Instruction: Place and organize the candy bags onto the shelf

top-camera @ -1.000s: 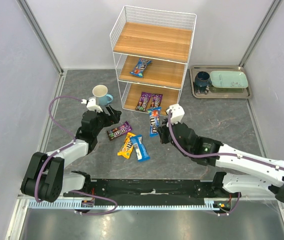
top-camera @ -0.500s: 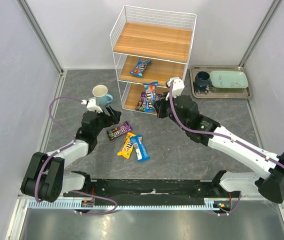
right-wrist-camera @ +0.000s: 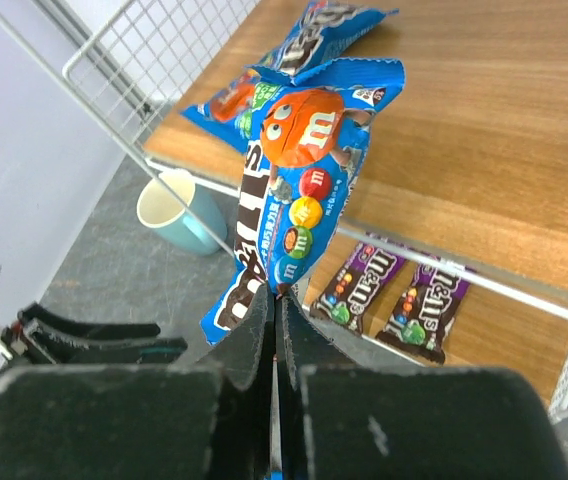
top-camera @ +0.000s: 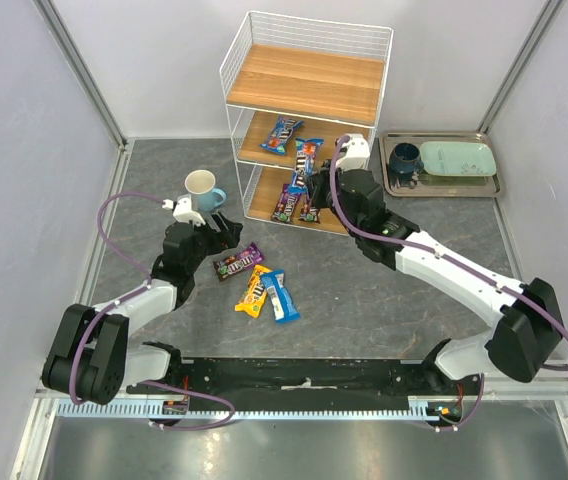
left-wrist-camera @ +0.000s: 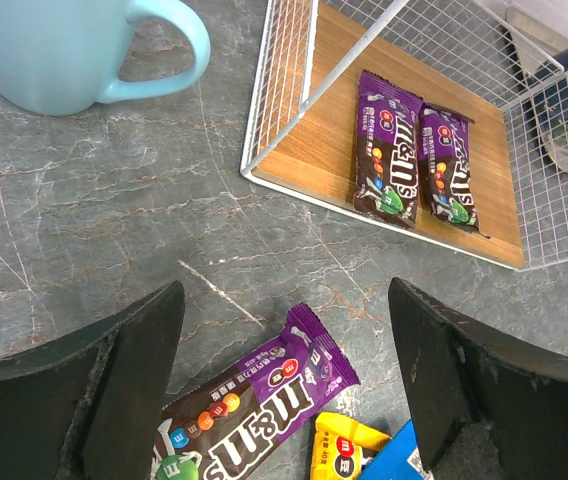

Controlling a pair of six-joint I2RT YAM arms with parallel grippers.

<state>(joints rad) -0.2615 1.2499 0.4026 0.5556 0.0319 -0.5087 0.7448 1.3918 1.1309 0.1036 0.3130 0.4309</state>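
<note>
My right gripper (top-camera: 311,170) is shut on a blue candy bag (right-wrist-camera: 299,190) and holds it upright at the front of the shelf's (top-camera: 304,85) middle board. Another blue bag (top-camera: 282,135) lies on that board. Two purple bags (left-wrist-camera: 386,145) (left-wrist-camera: 446,165) lie side by side on the bottom board. On the table, a purple bag (top-camera: 238,262), a yellow bag (top-camera: 253,291) and a blue bag (top-camera: 280,296) lie close together. My left gripper (left-wrist-camera: 284,300) hangs open just above the purple bag's (left-wrist-camera: 254,410) far end, touching nothing.
A light blue cup (top-camera: 203,189) stands left of the shelf, close to my left gripper. A metal tray (top-camera: 484,186) with a dark cup and a green plate sits right of the shelf. Grey walls close in the table on both sides.
My right arm has lifted the blue bag from low in front of the shelf up and back to the middle board. The left arm has not moved.
</note>
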